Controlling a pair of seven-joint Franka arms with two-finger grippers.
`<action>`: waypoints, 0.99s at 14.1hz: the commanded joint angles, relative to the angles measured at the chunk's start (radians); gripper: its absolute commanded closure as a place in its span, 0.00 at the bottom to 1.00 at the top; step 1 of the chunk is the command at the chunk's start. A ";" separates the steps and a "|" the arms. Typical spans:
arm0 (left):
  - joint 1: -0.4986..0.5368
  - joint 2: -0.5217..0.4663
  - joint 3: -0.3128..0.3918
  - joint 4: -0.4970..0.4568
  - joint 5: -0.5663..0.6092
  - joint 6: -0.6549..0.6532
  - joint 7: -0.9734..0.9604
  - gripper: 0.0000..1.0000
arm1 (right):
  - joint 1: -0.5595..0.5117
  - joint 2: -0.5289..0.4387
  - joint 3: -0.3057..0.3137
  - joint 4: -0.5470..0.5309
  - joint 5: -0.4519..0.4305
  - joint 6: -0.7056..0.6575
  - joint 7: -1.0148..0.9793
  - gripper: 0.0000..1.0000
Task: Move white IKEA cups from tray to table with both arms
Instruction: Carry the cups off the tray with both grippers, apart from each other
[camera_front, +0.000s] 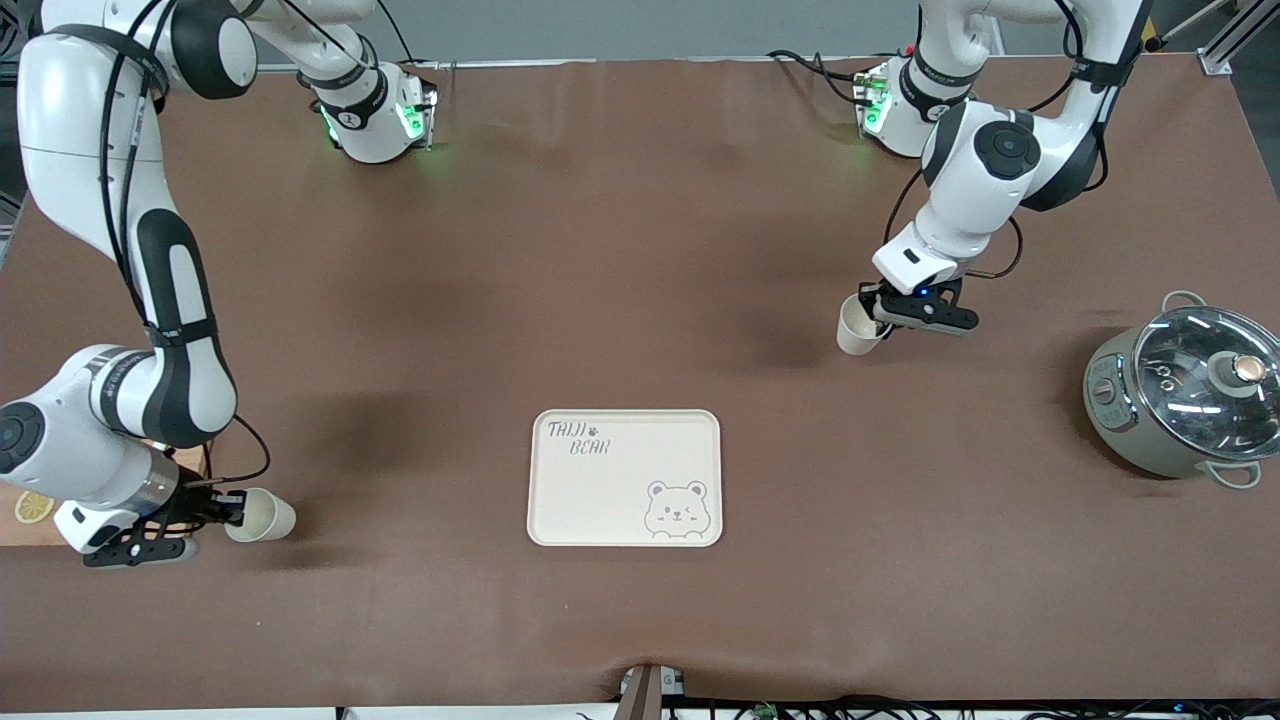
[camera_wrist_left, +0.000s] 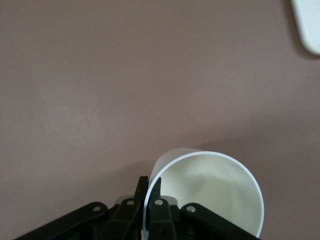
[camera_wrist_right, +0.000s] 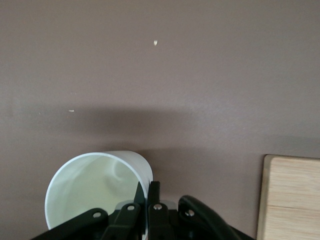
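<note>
Cream-white cups hang in both of your end effectors: the left end effector (camera_front: 885, 318) pinches one cup (camera_front: 856, 325) by its rim, right of centre in the front view. Your right end effector (camera_front: 212, 508) clamps the other cup (camera_front: 260, 515) at lower left, both well apart from the bear tray (camera_front: 590, 500) on the brown table (camera_front: 640, 250).

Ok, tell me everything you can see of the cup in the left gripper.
The left gripper's cup is a plain cream-white tapered tumbler without a handle, smooth and matte, empty inside. The left gripper is shut on its rim, one finger inside the wall and one outside. It hangs tilted over bare brown table, toward the left arm's end, off the tray.
</note>
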 joint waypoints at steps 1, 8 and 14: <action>0.048 -0.021 -0.011 -0.035 0.008 0.016 0.055 1.00 | -0.008 0.004 0.011 -0.002 0.023 -0.024 -0.022 1.00; 0.114 0.048 -0.011 -0.035 -0.007 0.051 0.132 1.00 | 0.000 0.012 0.011 0.001 0.023 -0.025 -0.028 0.08; 0.116 0.060 -0.012 -0.047 -0.040 0.047 0.135 1.00 | 0.018 -0.060 0.008 0.006 0.008 -0.036 -0.023 0.00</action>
